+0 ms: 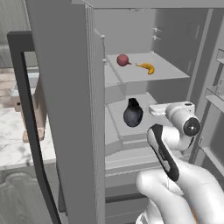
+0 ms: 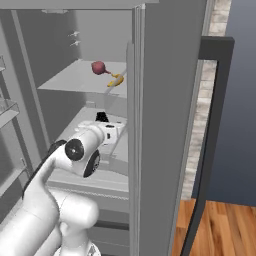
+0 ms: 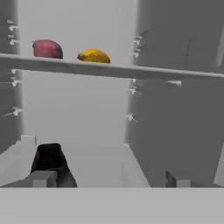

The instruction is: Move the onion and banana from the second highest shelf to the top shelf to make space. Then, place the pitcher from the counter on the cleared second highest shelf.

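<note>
The maroon onion (image 1: 123,60) and the yellow banana (image 1: 147,67) lie side by side on the top shelf (image 1: 168,72) of the open fridge. In the hand view the onion (image 3: 47,48) and banana (image 3: 93,56) show above the top shelf's front edge (image 3: 131,71). The dark pitcher (image 1: 132,113) stands upright on the second highest shelf (image 1: 116,107). My gripper (image 1: 151,109) hangs just right of the pitcher, open and holding nothing. From the hand camera the pitcher (image 3: 50,162) sits ahead of the left fingertip (image 3: 43,178), with the gripper (image 3: 109,179) spread wide.
The fridge door (image 1: 65,109) stands open on the left, with the white marble counter (image 1: 11,140) beyond it. Door bins (image 1: 216,94) line the right side. Fridge walls enclose the shelves closely on both sides. Wooden floor (image 2: 220,230) lies to the right.
</note>
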Tool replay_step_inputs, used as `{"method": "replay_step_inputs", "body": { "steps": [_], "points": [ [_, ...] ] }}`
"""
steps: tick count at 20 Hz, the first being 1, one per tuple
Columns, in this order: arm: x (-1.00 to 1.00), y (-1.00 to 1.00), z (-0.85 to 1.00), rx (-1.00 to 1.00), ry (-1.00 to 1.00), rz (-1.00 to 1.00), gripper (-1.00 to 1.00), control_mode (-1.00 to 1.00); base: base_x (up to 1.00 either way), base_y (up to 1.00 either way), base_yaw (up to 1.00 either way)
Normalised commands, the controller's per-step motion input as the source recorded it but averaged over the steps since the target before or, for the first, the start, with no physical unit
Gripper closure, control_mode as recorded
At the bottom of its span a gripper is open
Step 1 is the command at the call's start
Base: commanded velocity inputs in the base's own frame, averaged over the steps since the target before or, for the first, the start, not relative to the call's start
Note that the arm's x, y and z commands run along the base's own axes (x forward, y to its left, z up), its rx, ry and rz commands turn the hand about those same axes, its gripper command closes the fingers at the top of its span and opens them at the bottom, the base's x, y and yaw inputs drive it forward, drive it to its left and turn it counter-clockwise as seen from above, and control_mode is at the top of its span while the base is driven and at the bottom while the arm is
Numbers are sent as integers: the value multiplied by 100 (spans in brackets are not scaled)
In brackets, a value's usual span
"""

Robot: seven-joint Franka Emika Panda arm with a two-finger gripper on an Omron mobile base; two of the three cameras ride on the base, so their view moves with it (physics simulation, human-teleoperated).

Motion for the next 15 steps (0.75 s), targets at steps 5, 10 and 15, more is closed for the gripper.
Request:
{"method": "replay_step_inputs", "body": {
  "steps": [5,10,15],
  "points": [
    [-100,10,26,0,14,0,-100,-100,0,0,0],
    [-100,17,55,0,25,0,-100,-100,0,0,0],
    [-99,19,50,-1,31,0,-100,-100,0,0,0]
  ]
}}
